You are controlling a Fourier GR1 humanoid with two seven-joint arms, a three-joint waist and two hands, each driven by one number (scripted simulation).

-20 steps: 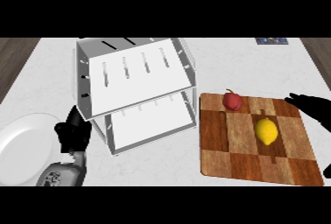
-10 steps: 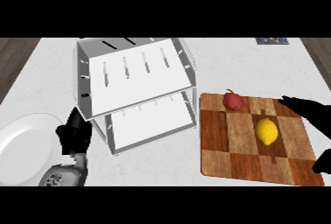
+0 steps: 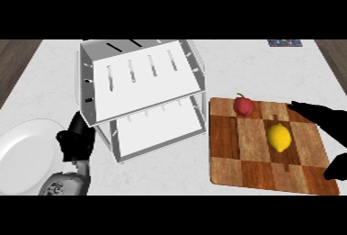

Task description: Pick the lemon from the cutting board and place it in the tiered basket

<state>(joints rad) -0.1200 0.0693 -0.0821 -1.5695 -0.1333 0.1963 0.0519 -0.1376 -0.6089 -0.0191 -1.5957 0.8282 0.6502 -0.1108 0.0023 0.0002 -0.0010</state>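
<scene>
Head view: lemon (image 3: 279, 137) sits mid-right of frame on cutting board (image 3: 254, 176), long axis running top-to-bottom. Right hand (image 3: 331, 123) at right edge, spread open, empty, lemon just left of it. Left hand (image 3: 76, 140) lower left, open, resting, well apart. Right's way closer imo.

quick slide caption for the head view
Right hand open beside the lemon on the cutting board; tiered basket stands to the board's left, left hand resting beside it.
</scene>
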